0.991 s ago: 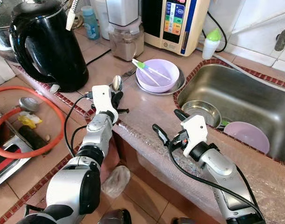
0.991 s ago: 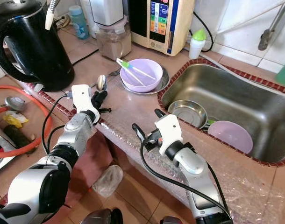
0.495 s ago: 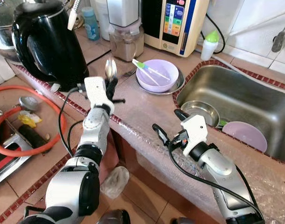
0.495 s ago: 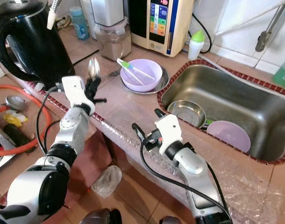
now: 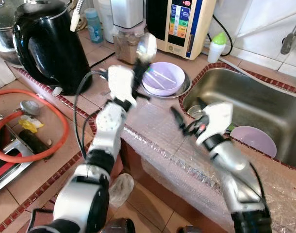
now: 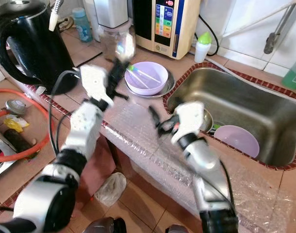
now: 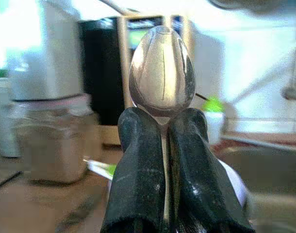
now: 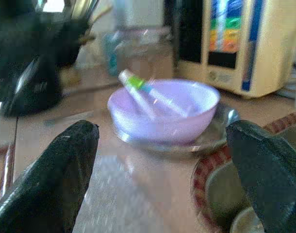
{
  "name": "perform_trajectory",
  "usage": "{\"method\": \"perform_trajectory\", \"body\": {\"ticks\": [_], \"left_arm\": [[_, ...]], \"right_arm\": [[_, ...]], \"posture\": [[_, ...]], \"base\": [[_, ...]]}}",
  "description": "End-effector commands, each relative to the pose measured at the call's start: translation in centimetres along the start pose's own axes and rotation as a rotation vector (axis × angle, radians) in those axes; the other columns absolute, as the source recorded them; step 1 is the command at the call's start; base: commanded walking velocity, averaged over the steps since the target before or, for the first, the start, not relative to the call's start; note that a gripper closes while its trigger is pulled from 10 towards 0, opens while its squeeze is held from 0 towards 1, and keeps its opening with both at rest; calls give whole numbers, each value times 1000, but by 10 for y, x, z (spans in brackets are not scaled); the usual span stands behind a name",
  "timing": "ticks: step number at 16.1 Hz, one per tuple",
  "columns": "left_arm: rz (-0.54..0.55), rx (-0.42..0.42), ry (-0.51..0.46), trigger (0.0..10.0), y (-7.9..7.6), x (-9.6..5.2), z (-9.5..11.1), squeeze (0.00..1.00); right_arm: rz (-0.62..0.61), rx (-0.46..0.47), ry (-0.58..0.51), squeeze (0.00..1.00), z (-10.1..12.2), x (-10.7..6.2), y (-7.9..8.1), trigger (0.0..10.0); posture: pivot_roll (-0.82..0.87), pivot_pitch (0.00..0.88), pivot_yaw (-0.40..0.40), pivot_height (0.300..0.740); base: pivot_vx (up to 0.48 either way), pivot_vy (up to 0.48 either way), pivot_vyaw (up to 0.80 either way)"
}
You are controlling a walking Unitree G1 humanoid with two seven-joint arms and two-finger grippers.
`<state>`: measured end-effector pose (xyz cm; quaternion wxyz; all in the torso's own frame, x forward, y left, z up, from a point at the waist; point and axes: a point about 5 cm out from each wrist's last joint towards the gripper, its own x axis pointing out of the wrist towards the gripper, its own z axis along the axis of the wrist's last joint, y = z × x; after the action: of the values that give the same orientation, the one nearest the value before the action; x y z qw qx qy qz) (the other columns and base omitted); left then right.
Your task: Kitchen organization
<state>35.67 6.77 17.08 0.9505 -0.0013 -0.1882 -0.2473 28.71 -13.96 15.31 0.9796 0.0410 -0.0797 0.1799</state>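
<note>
My left gripper is shut on a metal spoon and holds it bowl-up in the air, just left of the purple bowl. In the left wrist view the spoon stands upright between the two black fingers. The purple bowl sits on a metal plate and holds green-and-white sticks. My right gripper is open with nothing in it, above the counter at the sink's left rim. A purple plate lies in the sink.
A black kettle stands at the back left, with a blender jar, a water purifier and a green-capped bottle along the wall. Bubble wrap covers the counter's front edge. An orange hose loops on the lower counter at left.
My left gripper has lifted the spoon and carried it to the right, up beside the purple bowl. The right gripper has risen and moved forward to the sink's rim.
</note>
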Motion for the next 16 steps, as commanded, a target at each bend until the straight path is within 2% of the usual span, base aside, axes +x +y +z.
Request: {"method": "perform_trajectory", "body": {"ticks": [1, 4, 6, 8, 11, 12, 13, 16], "left_arm": [[-49, 19, -12, 0, -7, -1, 1, 0], [-102, 14, 3, 0, -15, -4, -4, 0], [-196, 56, 10, 0, -27, -8, -8, 0], [-263, 41, 0, 0, -38, -9, -8, 0], [-326, 22, -9, 0, -52, -9, -7, 0], [-338, 25, -17, 0, -56, -9, -6, 0], [-352, 31, -30, 0, -58, -8, -4, 0], [-366, 27, -37, 0, -62, -9, -2, 0]], "right_arm": [[-17, 38, -26, 0, 8, 4, -3, 10000], [-24, 74, -62, 0, 18, 8, -7, 10000], [-18, 189, -105, 0, 30, 14, -11, 10000], [9, 292, -126, 0, 36, 19, -11, 10000], [45, 345, -137, 0, 41, 31, -9, 10000], [53, 353, -134, 0, 41, 34, -8, 6588], [59, 362, -126, 0, 41, 36, -7, 235], [54, 386, -108, 0, 37, 40, -5, 0]], "posture": [[-128, 13, 57, 740], [-129, 14, 58, 740], [-131, 14, 61, 740], [-135, 15, 67, 740], [-135, 19, 72, 740], [-135, 19, 72, 740], [-130, 18, 69, 740], [-130, 16, 70, 740]], "base": [[0, 0, 0], [0, 0, 0], [0, 0, 0], [0, 0, 0], [0, 0, 0], [0, 0, 0], [0, 0, 0], [0, 0, 0]]}}
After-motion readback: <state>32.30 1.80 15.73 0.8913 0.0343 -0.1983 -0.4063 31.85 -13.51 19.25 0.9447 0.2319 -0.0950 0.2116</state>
